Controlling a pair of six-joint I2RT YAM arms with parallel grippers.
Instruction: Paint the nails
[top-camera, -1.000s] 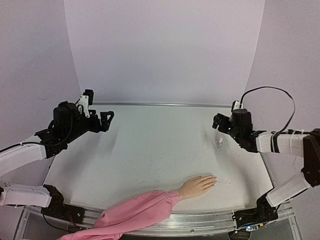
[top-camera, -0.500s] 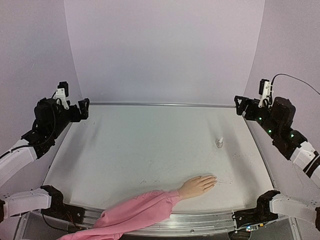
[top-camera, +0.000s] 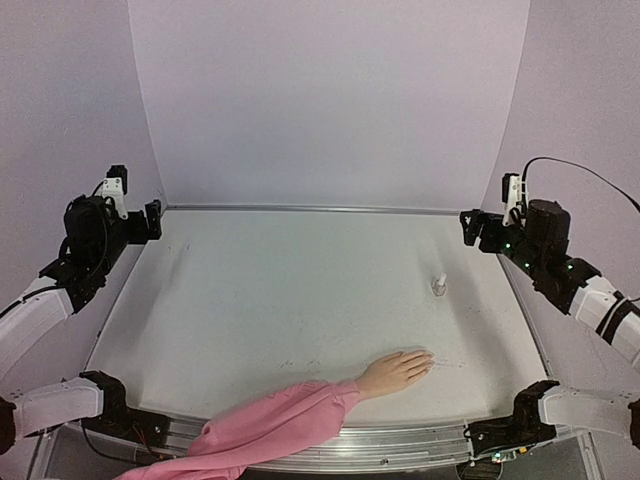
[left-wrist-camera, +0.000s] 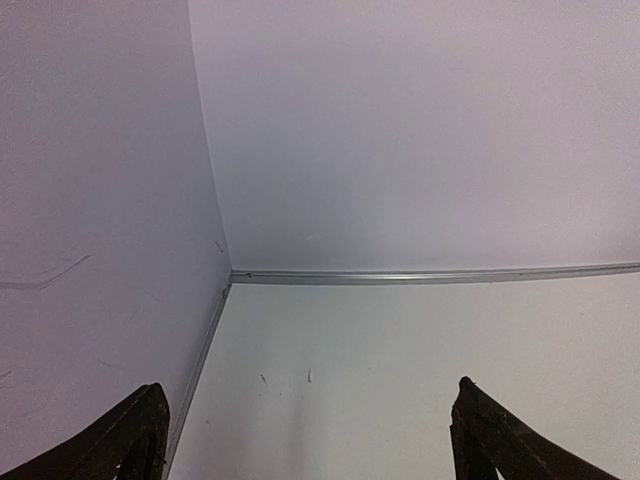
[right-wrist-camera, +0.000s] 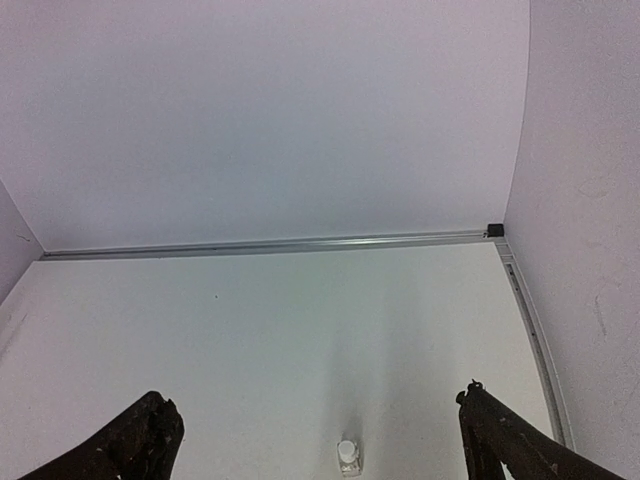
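Observation:
The peach mannequin hand (top-camera: 395, 372) lies palm down near the table's front edge, with a pink sleeve (top-camera: 270, 425) trailing to the front left. Its nails (top-camera: 427, 359) at the fingertips are barely distinguishable. A small white bottle (top-camera: 438, 285) stands upright at the right middle and also shows in the right wrist view (right-wrist-camera: 347, 457). My left gripper (top-camera: 152, 220) is open and empty, raised at the far left by the wall; its jaws show wide apart in the left wrist view (left-wrist-camera: 310, 388). My right gripper (top-camera: 470, 228) is open and empty, raised behind and to the right of the bottle (right-wrist-camera: 316, 393).
A metal rail (top-camera: 300, 209) runs along the table's back edge under the pale backdrop. Side walls stand close at left and right. The sleeve hangs over the front rail (top-camera: 400, 445).
Both arms have drawn back and outward from the table's middle. The right gripper has left the bottle's side and the bottle stays in place. The left gripper now sits by the left wall.

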